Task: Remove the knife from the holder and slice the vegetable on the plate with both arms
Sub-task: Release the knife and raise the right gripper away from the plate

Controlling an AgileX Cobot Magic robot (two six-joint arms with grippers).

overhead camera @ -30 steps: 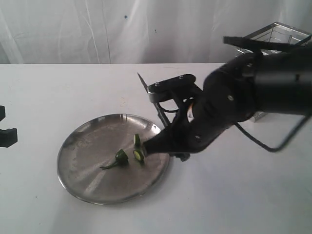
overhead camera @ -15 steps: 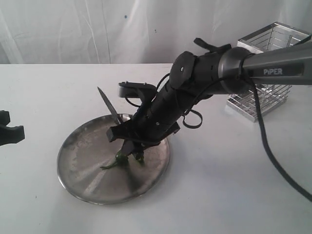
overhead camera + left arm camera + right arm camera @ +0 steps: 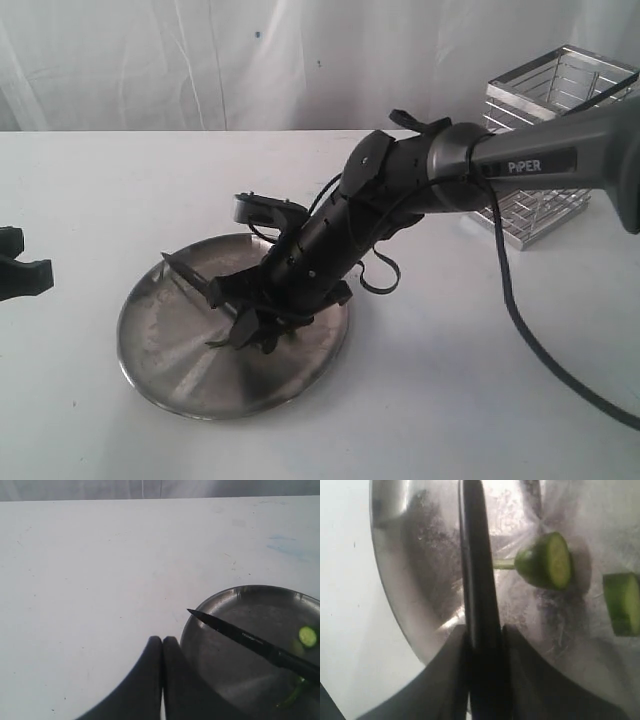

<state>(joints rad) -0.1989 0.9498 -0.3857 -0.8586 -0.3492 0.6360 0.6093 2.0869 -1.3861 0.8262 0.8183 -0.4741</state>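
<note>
One knife [image 3: 185, 272] has tilted down over plate [image 3: 170, 375].

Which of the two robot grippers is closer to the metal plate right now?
Right. The right gripper is over the plate, holding the knife. The left gripper sits off beside it, shut.

Table [image 3: 480, 400]: we are seeing white, filling the lower frame.
Plate [image 3: 170, 370]: lying lower left of centre.
Holder [image 3: 550, 215]: standing upper right.
</note>
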